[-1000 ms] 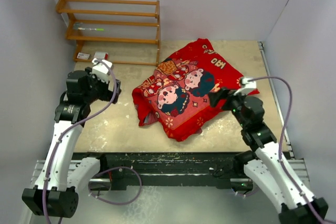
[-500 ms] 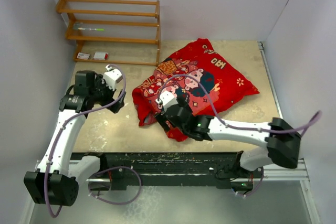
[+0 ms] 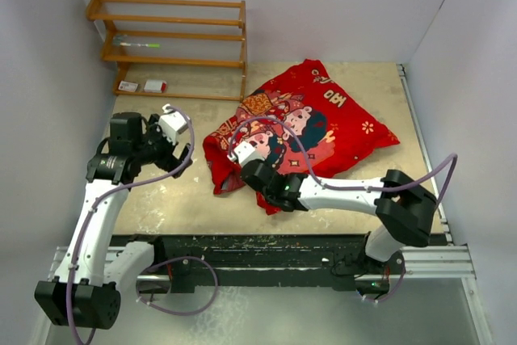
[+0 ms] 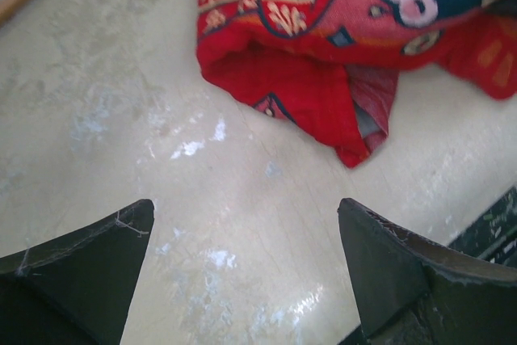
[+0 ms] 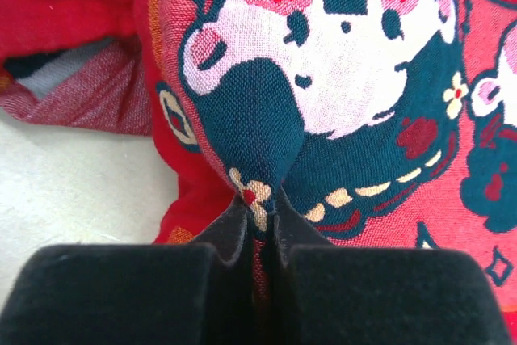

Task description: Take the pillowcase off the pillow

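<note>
The top view looks down from behind over the whole beige table (image 3: 161, 199). Both wrist views peer closely past black fingers (image 4: 73, 280) (image 5: 121, 296) at the bright red printed fabric pillowcase (image 3: 339, 119) (image 4: 299, 94) (image 5: 355, 78) every view shares.

The left arm (image 3: 90, 224) and the right arm (image 3: 343, 194) are white with fat black joints, thin purple cables (image 3: 442, 183), and black blocky fingers (image 5: 121, 296).

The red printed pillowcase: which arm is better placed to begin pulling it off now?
Right. The right pincer is shut on a pinched fold of the bright red printed fabric pillowcase, near its open end. The left pincer hangs open above the scuffed beige tabletop, touching no cloth.
</note>
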You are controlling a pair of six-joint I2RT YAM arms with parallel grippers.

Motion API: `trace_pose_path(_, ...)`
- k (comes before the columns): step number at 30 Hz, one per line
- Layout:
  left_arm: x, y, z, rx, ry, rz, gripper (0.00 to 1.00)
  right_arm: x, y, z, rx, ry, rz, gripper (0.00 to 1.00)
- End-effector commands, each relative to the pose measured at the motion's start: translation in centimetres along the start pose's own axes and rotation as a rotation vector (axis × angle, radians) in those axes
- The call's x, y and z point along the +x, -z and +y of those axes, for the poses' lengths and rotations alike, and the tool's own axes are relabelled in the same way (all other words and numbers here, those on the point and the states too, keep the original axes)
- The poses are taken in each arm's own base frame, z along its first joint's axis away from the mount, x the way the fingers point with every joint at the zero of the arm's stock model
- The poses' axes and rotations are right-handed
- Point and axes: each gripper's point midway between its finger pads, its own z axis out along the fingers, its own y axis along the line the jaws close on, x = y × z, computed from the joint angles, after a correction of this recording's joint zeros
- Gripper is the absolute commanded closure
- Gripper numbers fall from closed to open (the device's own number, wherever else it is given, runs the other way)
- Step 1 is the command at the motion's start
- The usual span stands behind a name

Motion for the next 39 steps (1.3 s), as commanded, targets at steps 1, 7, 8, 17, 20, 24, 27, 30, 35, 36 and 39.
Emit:
trace_pose_path(1, 1.2, 0.8, -1.3, 0.083, -0.083, 0.055, 0.01, -7.3, 3.2, -0.9, -0.096, -0.145, -0.156, 1.0)
trace_pose_path(7, -0.6, 4.1, -3.0, 0.057, -0.249, -0.091, 0.01, -16.3, 10.5, -3.8, -0.241, -0.195, -0.355, 1.0)
trace_pose_path(8, -1.0, 4.8, -3.5, 0.062, -0.291, -0.122, 0.01, -17.8, 11.8, -4.4, -0.254, -0.206, -0.387, 1.0)
trace_pose_path(17, -6.1, 10.4, -5.6, -0.003, -0.608, -0.365, 0.01, -24.0, 19.5, -6.5, -0.412, -0.195, -0.514, 1.0)
trace_pose_path(20, -6.9, 10.8, -5.4, -0.005, -0.655, -0.364, 0.01, -22.8, 19.6, -6.4, -0.429, -0.205, -0.496, 1.0)
trace_pose_path(24, -7.8, 11.1, -4.9, -0.035, -0.671, -0.384, 0.01, -21.4, 20.0, -6.4, -0.463, -0.236, -0.497, 1.0)
trace_pose_path(27, -6.8, 10.8, -6.2, 0.037, -0.732, -0.374, 0.01, -20.6, 20.6, -7.2, -0.475, -0.282, -0.513, 1.0)
trace_pose_path(30, -4.3, 10.1, -8.7, 0.174, -0.836, -0.369, 0.01, -20.3, 21.3, -7.7, -0.507, -0.313, -0.534, 1.0)
trace_pose_path(35, -5.5, 9.5, -8.5, 0.132, -0.878, -0.457, 0.01, -20.8, 22.8, -8.0, -0.55, -0.314, -0.558, 1.0)
trace_pose_path(36, -5.7, 9.5, -8.5, 0.134, -0.883, -0.47, 0.01, -21.0, 23.0, -8.0, -0.556, -0.314, -0.564, 1.0)
trace_pose_path(39, -4.6, 9.3, -9.9, 0.195, -1.007, -0.491, 0.01, -21.7, 23.9, -8.4, -0.57, -0.317, -0.59, 1.0)
